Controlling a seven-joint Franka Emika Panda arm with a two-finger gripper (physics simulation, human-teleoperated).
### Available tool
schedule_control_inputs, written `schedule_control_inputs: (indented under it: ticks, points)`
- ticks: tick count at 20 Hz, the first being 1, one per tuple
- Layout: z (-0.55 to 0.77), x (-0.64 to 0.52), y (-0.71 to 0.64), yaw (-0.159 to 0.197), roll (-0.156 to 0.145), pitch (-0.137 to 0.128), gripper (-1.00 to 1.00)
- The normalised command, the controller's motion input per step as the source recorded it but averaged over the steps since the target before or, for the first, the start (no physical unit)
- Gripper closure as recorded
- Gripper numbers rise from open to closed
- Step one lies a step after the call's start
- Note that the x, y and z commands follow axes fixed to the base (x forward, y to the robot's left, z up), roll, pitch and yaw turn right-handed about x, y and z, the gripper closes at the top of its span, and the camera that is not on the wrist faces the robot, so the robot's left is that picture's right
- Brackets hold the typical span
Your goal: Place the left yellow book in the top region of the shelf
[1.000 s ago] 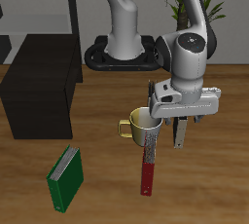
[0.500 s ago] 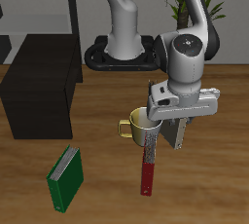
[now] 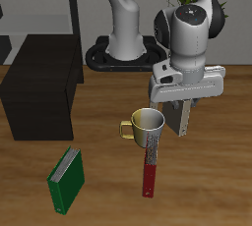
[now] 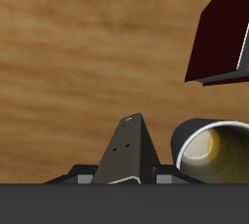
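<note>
The left yellow book [image 3: 181, 122], a thin hardback showing its dark grey edge, hangs upright between the fingers of the two-finger gripper [image 3: 182, 102], raised off the wooden table [image 3: 217, 186]. The fingers are closed narrowly on its upper part, touching nothing else. In the wrist view the book [image 4: 129, 150] shows as a dark wedge beside the pale mug with a yellow inside [image 4: 212, 150]. The shelf [image 3: 39, 87], a low black boxy cabinet, stands well apart, across the table
</note>
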Motion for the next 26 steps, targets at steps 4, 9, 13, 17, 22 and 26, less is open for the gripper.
schedule_control_inputs:
  ticks: [4,9,13,17,22,26]
  points:
    - [0.8,-0.22,0.12,0.025,0.041,-0.107,1.0]
    - [0.8,-0.31,0.15,0.022,0.029,-0.103,1.0]
    - [0.77,-0.32,0.1,0.036,0.008,-0.113,1.0]
    - [0.42,-0.32,-0.06,0.031,0.01,-0.069,1.0]
    - [0.14,-0.27,-0.24,-0.024,0.001,0.009,1.0]
    - [0.09,-0.42,-0.24,-0.034,-0.011,-0.023,1.0]
